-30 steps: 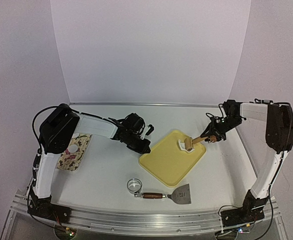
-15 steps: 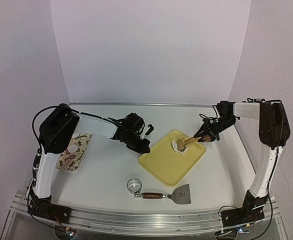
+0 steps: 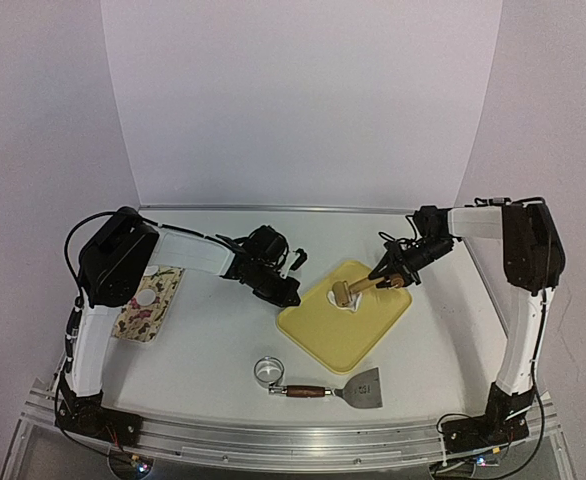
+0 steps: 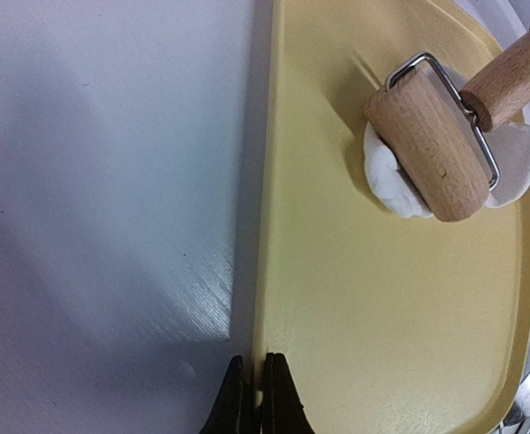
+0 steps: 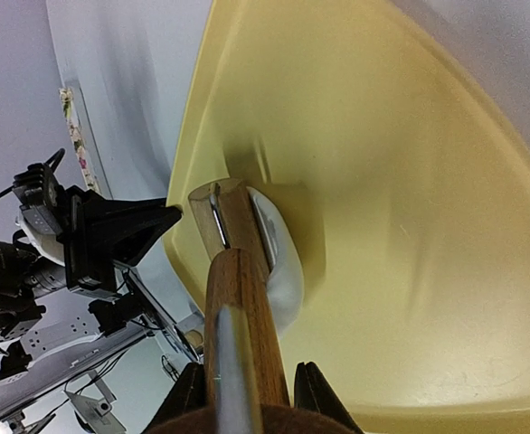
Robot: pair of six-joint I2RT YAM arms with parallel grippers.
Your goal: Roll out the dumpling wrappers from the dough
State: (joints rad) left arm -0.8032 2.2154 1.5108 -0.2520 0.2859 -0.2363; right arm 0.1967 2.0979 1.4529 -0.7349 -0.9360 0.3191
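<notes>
My right jaws clamp the roller (image 5: 238, 298); the dough (image 5: 283, 262) just ahead looks soft and sticky, so I'd touch it only with the roller. Left jaws pinch the tray (image 4: 355, 316) rim

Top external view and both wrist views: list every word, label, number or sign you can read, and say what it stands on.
No text can be read in any view.
Metal scraper: a small dark mark on the blade, too small to read.
Patterned mat: floral print only, no words.
Rolling pin and yellow tray: bare, no label or brand.
</notes>
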